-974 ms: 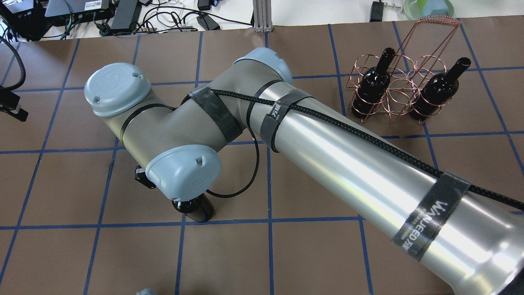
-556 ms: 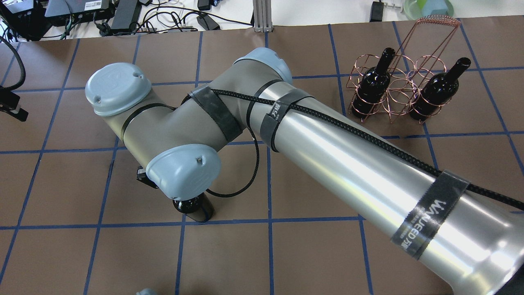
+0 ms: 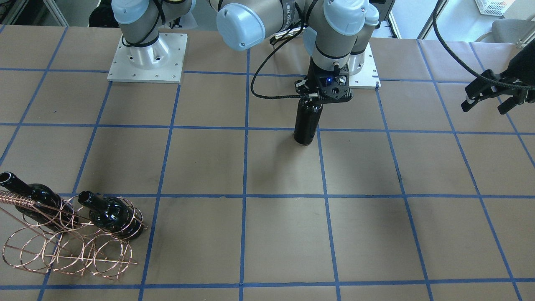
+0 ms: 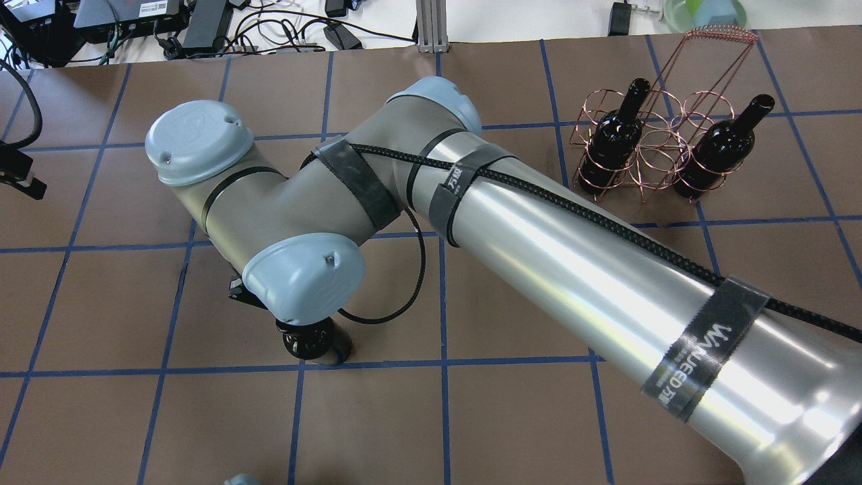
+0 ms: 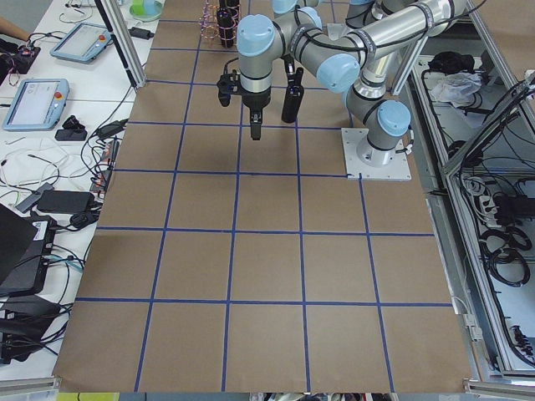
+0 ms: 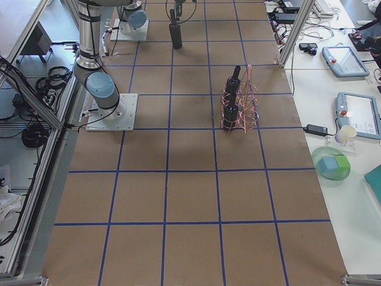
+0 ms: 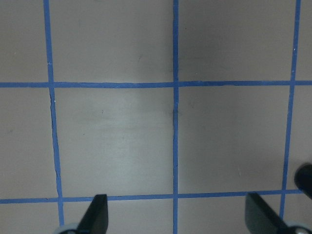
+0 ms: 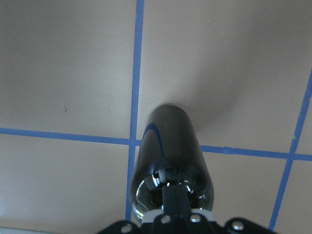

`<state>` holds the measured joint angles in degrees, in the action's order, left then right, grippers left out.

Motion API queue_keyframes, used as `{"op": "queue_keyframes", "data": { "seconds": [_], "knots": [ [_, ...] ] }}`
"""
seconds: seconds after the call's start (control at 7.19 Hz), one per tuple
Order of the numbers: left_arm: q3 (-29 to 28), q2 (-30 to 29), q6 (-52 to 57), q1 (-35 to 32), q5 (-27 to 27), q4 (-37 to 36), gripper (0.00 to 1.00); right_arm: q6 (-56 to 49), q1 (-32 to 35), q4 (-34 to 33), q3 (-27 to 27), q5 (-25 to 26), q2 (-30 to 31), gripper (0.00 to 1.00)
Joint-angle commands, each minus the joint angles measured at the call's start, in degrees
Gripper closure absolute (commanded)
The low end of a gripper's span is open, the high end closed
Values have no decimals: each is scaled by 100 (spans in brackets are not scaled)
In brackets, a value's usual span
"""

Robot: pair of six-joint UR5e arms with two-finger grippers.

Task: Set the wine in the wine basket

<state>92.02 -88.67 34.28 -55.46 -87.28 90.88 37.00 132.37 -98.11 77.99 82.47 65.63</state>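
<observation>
My right gripper [image 3: 316, 98] is closing at the neck of a near-black wine bottle [image 3: 307, 123] that stands upright on the table. The right wrist view looks down the bottle [image 8: 170, 156]. In the overhead view the right wrist hides the gripper, and only the bottle's lower part [image 4: 315, 342] shows. The copper wire wine basket [image 4: 645, 149] stands at the far right with two like bottles [image 4: 613, 138] [image 4: 724, 143] upright in it. My left gripper [image 3: 483, 108] hangs open and empty, well away from the bottle and above bare table [image 7: 178, 217].
The table is brown paper with a blue tape grid. Cables and power bricks [image 4: 202, 20] and a green bowl [image 4: 704, 12] lie beyond the far edge. The right arm's long forearm [image 4: 572, 269] spans the middle. The base plates [image 3: 146, 58] sit on the robot's side.
My right wrist has barely moved, but its gripper has nearly closed at the bottle's neck. The basket and its two bottles have not moved.
</observation>
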Motion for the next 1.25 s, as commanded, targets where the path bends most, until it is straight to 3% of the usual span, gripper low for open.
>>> {"op": "queue_keyframes", "data": {
  "seconds": [0.0, 0.14, 0.28, 0.42, 1.11],
  "knots": [
    [0, -1, 0, 0, 0, 0, 0, -61, -53, -6, -12, -56, -6, 100],
    [0, -1, 0, 0, 0, 0, 0, -53, -88, -15, -12, -186, 2, 100],
    [9, -1, 0, 0, 0, 0, 0, -166, -149, -7, -12, -205, 2, 81],
    [9, -1, 0, 0, 0, 0, 0, -280, -193, -7, -12, -205, 20, 38],
    [9, 8, 0, 0, 0, 0, 0, -115, -115, 72, 6, -249, 81, 25]
  ]
}}
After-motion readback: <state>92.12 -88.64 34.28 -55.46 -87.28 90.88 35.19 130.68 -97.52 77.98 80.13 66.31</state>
